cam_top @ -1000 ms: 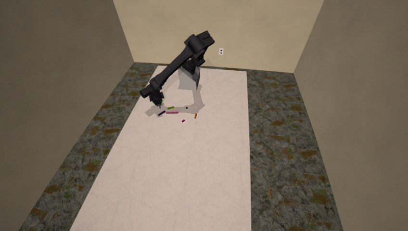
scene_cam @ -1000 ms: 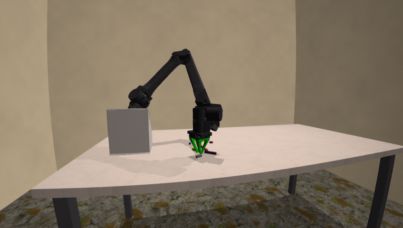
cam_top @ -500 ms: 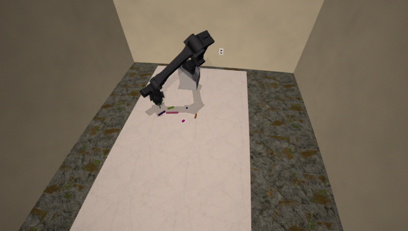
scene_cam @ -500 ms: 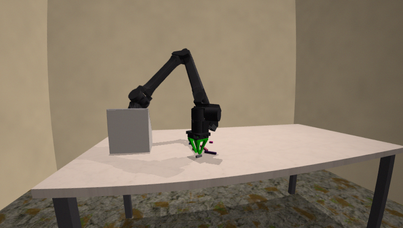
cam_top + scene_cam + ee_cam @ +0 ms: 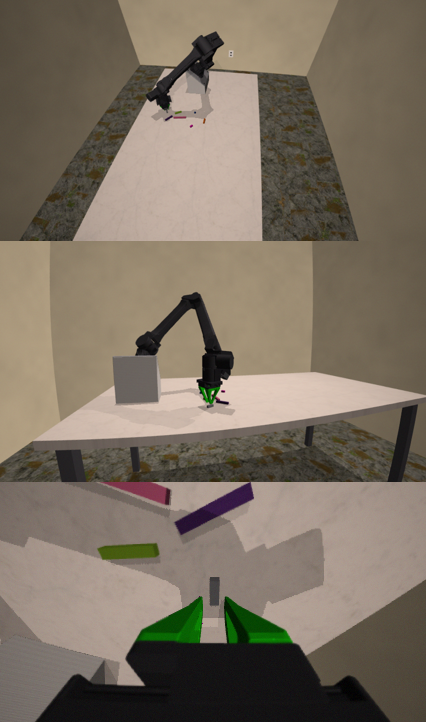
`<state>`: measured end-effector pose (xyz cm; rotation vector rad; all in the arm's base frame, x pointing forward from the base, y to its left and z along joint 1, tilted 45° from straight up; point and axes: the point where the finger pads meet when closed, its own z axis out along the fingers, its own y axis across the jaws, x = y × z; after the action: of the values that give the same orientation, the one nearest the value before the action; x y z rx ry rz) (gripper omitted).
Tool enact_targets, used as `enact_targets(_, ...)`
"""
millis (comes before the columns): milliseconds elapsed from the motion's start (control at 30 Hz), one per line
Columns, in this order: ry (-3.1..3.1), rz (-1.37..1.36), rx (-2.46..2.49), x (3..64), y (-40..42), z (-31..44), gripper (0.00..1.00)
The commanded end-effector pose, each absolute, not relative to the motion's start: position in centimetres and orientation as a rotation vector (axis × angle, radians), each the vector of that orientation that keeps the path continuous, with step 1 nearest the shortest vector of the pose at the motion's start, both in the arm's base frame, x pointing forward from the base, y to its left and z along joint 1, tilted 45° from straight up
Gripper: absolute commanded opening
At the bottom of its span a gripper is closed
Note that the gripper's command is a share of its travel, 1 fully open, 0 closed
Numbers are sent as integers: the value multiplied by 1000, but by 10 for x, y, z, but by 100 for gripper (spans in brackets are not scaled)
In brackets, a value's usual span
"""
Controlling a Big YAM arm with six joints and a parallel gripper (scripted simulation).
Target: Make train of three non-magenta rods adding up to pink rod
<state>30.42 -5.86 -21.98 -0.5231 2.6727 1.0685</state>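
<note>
Nearest your wrist camera: the gripper (image 5: 165, 108) (image 5: 208, 402) (image 5: 213, 601), bright green fingers, a narrow gap between them, nothing clamped. The grey rod (image 5: 167, 111) (image 5: 210, 405) (image 5: 214, 591) lies flat just beyond the tips in your wrist view: short, square-edged, dull slate, lengthwise along the gap. From outside it seems to lie right under the fingers; you can't tell whether they touch it.

Your pink rod (image 5: 179, 117) (image 5: 216, 397) (image 5: 140, 491) is long, dusty rose, dark at one end face. The purple rod (image 5: 169, 117) (image 5: 222, 402) (image 5: 215, 508), deep violet, slants near that end, apart. Lime rod (image 5: 178, 112) (image 5: 130, 551): olive-green, near the pink. On the same table (image 5: 191, 178) (image 5: 269, 409) (image 5: 65, 594), you have a tiny dark blue rod (image 5: 194, 112), an orange rod (image 5: 204, 120) and a stubby magenta rod (image 5: 191, 126) (image 5: 223, 391), all separate.
</note>
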Motion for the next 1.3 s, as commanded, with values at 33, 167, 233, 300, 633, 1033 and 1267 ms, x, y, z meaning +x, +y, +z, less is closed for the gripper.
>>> enact_targets(33,2669,1060,-508,301,-63,-221,23)
enact_targets(167,2669,1060,-508,301,-63,-221,23)
enact_targets(233,2669,1060,-508,301,-63,-221,23)
enact_targets(300,2669,1060,-508,301,-63,-221,23)
enact_targets(633,2669,1060,-508,301,-63,-221,23)
enact_targets(1033,2669,1058,-510,303,-65,-222,23)
enact_targets(1267,2669,1057,-508,304,-66,-222,23)
